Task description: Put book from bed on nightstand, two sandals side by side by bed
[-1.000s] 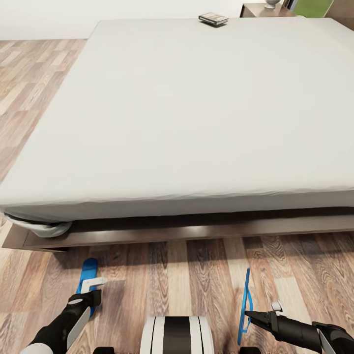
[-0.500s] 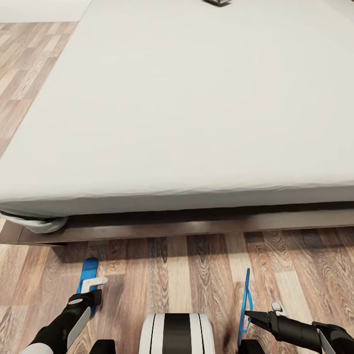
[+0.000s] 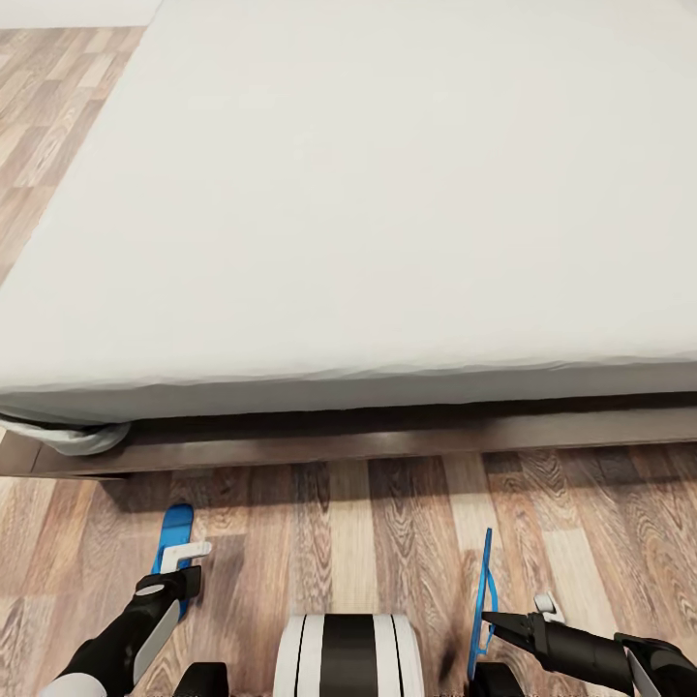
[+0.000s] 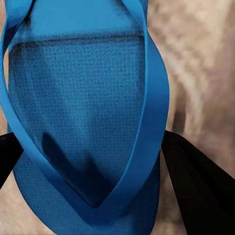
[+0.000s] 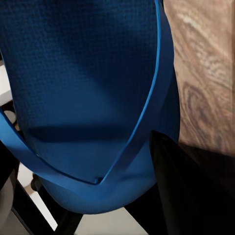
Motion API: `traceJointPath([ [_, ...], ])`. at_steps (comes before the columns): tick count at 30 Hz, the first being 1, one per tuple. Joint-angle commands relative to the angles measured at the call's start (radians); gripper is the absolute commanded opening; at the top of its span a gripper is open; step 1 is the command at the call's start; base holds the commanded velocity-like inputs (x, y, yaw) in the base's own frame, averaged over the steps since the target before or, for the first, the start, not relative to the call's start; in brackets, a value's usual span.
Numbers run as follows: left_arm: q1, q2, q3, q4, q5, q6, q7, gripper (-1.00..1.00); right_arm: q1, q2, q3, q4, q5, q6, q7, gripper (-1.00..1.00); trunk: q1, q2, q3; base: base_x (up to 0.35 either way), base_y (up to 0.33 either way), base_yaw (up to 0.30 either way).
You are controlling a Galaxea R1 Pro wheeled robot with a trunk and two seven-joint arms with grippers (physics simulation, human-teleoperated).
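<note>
The bed [image 3: 368, 194] with its white mattress and dark wooden frame spans the upper head view. The book and the nightstand are out of view. One blue sandal [image 3: 175, 528] hangs flat just above the floor in front of the bed's left corner, with my left gripper [image 3: 182, 569] shut on it. In the left wrist view this sandal [image 4: 83, 112] sits between dark fingers [image 4: 196, 186]. The other sandal [image 3: 483, 571] stands on edge at the right, held by my shut right gripper [image 3: 492, 620]. Its sole [image 5: 83, 73] is close up in the right wrist view.
Wooden plank floor [image 3: 368, 542] runs in front of the bed and along its left side. A crumpled bit of sheet [image 3: 73, 438] hangs at the bed's near left corner. My white base [image 3: 348, 658] sits between the two arms.
The head camera has tilted downward, so the book and the far furniture have slid out at the top. Both arms and the sandals hold the same places.
</note>
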Motion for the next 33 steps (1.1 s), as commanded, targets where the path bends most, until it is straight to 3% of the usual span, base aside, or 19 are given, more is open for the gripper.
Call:
traceJointPath([
  [1, 0.002, 0.001, -0.009, 0.014, 0.010, 0.001, -0.004, -1.00, 0.000, 0.000, -0.002, 0.000, 0.000, 0.010, 0.003, -1.00, 0.001, 0.000, -0.001, 0.000, 0.000, 0.000],
  [20, 0.002, 0.001, -0.009, 0.014, 0.010, 0.000, -0.004, -1.00, 0.000, 0.000, -0.002, 0.000, 0.000, 0.010, 0.003, -1.00, 0.002, 0.000, -0.008, 0.000, 0.000, 0.000],
  [25, 0.002, 0.002, -0.009, 0.014, 0.010, 0.000, -0.004, -1.00, 0.000, 0.000, -0.002, 0.000, 0.000, 0.010, 0.003, -1.00, -0.001, 0.001, 0.011, 0.000, 0.000, 0.000],
  [33, 0.002, 0.002, -0.009, 0.014, 0.010, 0.001, -0.004, -1.00, 0.000, 0.000, -0.002, -0.001, 0.000, 0.010, 0.003, -1.00, -0.001, 0.001, 0.011, 0.000, 0.000, 0.000],
])
